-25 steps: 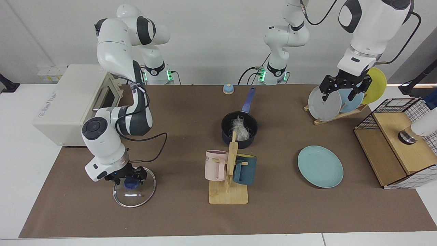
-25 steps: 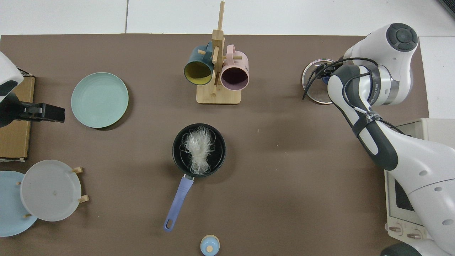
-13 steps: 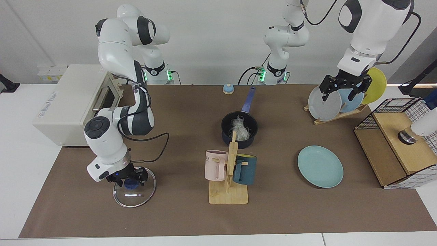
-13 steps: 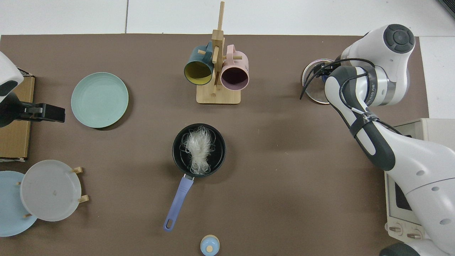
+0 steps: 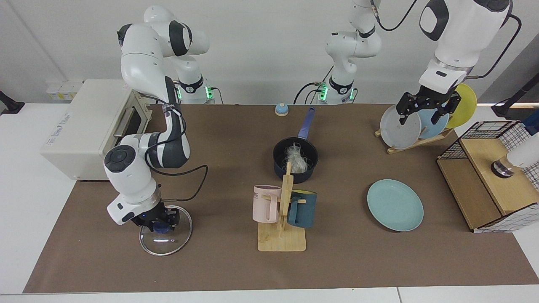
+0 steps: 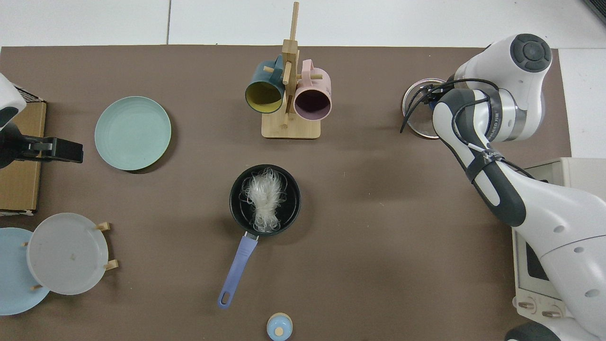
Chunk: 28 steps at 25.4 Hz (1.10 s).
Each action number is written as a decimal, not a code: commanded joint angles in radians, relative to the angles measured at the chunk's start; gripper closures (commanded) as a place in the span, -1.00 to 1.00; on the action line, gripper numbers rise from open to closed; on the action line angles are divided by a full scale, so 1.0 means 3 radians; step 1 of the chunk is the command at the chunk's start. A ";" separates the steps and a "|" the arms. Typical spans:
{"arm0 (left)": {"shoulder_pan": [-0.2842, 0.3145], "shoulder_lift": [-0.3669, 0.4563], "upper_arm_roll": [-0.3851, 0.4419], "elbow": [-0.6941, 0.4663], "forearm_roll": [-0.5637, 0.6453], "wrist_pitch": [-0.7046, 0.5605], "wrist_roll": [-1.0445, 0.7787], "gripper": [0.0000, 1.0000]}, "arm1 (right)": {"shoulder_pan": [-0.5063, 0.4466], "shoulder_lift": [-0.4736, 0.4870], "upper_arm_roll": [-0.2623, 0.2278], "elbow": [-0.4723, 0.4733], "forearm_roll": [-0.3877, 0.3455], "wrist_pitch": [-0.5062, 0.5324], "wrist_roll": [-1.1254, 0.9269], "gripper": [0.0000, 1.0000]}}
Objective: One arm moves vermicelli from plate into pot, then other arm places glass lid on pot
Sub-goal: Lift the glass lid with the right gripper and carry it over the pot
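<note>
Top view shows you the vermicelli (image 6: 262,199) already in the pot (image 6: 292,189), teal plate (image 6: 132,133) bare. Your right gripper (image 5: 159,222) pinches the glass lid's (image 5: 165,241) knob right beneath it; your left gripper (image 5: 428,110) waits, fingers apart. Lifting it over is left.

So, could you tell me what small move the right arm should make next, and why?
Probably lift the glass lid by its blue knob with the right gripper. It has closed on the knob, the lid lies flat on the table, and the vermicelli is already in the pot. The left gripper waits by the plate rack.
</note>
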 commanded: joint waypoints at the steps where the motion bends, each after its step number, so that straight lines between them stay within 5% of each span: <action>1: -0.0050 -0.0041 0.0028 -0.0003 0.0010 -0.0057 0.0000 -1.00 | -0.0020 -0.0062 0.0027 -0.0044 -0.0019 0.0022 -0.0098 1.00; 10: -0.0045 -0.0041 0.0028 -0.0003 0.0010 -0.0057 0.0000 -1.00 | 0.0062 -0.0690 0.0057 -0.0135 0.0042 -0.0652 -0.0032 1.00; 18: -0.0045 -0.0041 0.0033 -0.0003 0.0005 -0.0057 0.0000 -1.00 | 0.0685 -0.1626 0.0052 -0.0984 0.0037 -0.0720 0.0912 1.00; 28: -0.0045 -0.0041 0.0033 -0.0003 0.0005 -0.0057 0.0000 -1.00 | 0.1764 -0.1602 0.0037 -0.0980 -0.0044 -0.0638 0.2391 1.00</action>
